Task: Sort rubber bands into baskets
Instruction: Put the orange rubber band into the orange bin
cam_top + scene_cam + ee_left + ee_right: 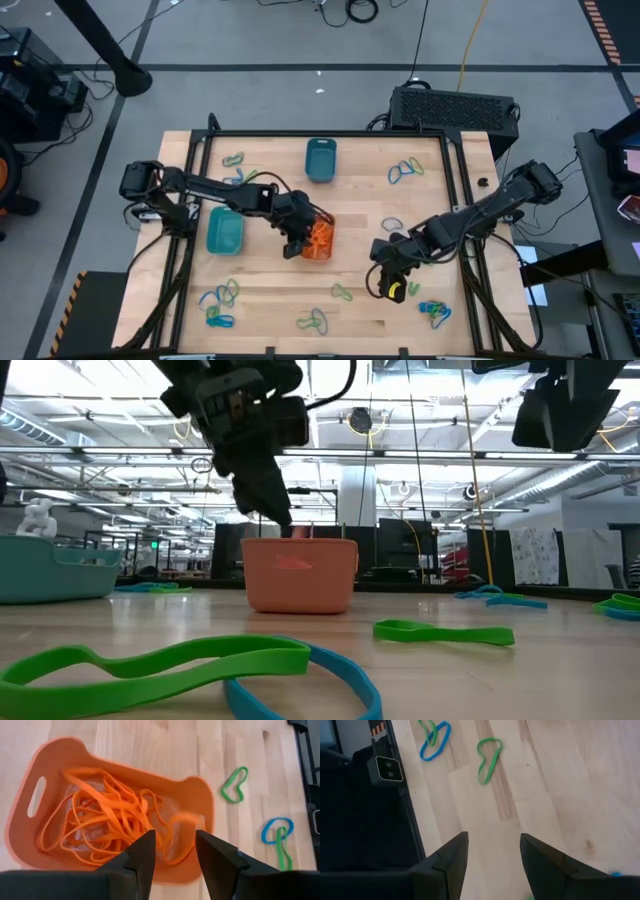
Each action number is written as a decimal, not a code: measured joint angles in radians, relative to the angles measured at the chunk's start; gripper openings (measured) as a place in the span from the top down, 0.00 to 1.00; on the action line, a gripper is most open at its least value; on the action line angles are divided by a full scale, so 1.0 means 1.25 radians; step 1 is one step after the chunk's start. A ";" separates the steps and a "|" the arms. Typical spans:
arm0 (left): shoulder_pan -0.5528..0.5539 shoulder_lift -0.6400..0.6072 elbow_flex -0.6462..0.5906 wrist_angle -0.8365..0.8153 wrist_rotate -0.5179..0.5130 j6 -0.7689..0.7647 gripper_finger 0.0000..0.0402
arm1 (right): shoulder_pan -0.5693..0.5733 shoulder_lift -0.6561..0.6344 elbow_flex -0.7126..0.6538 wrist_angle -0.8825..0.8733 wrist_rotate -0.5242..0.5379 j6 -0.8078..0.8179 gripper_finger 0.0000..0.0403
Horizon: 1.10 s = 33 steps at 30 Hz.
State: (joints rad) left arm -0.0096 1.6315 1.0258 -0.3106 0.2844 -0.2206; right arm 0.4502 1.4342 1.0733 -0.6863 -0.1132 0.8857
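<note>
Green and blue rubber bands [190,665] sprawl closest to the low camera on the wooden table [270,290]; beyond them the left gripper [173,851] hangs over the orange basket [55,757], fingers parted and holding nothing, a tangle of orange bands [102,822] lying in the tub directly below its tips. Off to that gripper's side sit the turquoise basket [224,233] and, farther away, the dark teal basket [320,160]; the right gripper [490,851] hovers above bare wood with fingers spread and empty, a green band [489,759] and a blue-and-green pair [434,739] lying ahead of it.
</note>
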 joint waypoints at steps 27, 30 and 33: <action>-0.015 -0.026 -0.017 0.277 0.003 0.156 0.64 | 0.241 0.119 -0.012 -0.240 -0.104 0.456 0.58; -0.019 -0.026 -0.017 0.286 0.005 0.162 0.64 | 0.242 0.136 -0.036 -0.253 -0.108 0.456 0.58; -0.020 -0.026 -0.017 0.283 0.008 0.162 0.64 | 0.245 0.152 -0.065 -0.250 -0.158 0.454 0.58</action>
State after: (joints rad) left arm -0.0341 1.5993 1.0050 0.0429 0.2949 -0.0187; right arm 0.7568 1.6244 0.9920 -0.9981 -0.3106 1.4537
